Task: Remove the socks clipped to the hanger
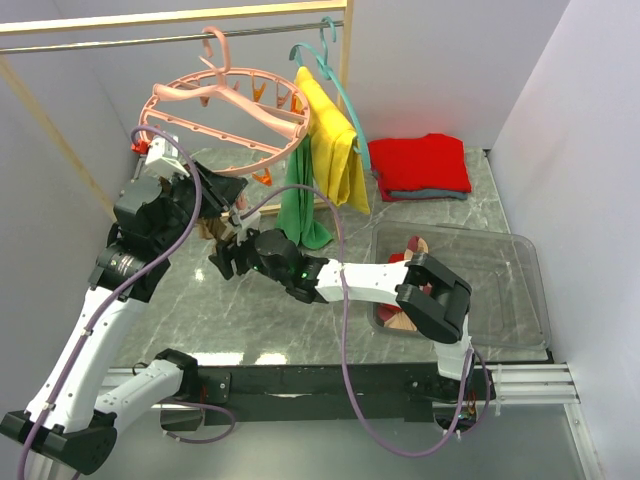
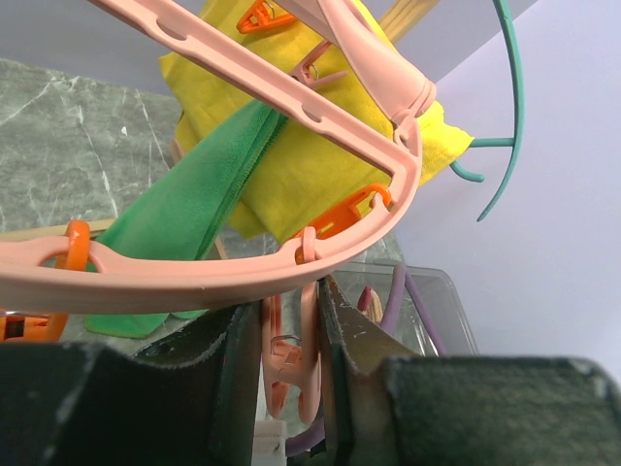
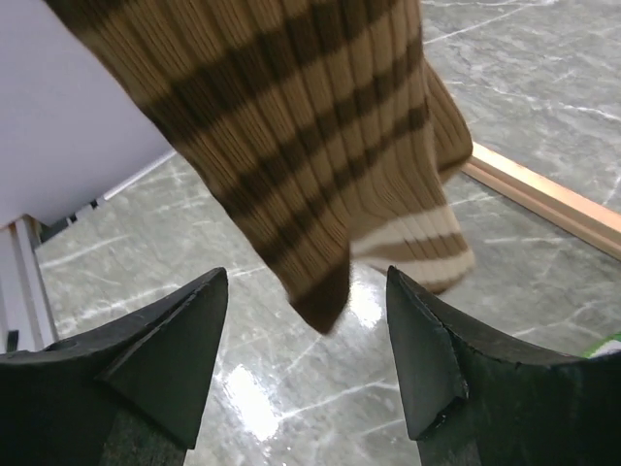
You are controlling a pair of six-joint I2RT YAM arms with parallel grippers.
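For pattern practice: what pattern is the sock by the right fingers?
The sock has brown and tan stripes; best in the right wrist view.

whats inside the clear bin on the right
Red and tan socks lie in a small pile at the left end of the clear bin. The right arm covers part of that pile, so a count isn't possible.

Brown-striped sock (image 3: pixel 320 146) hangs under tilted pink ring hanger (image 2: pixel 194 277).
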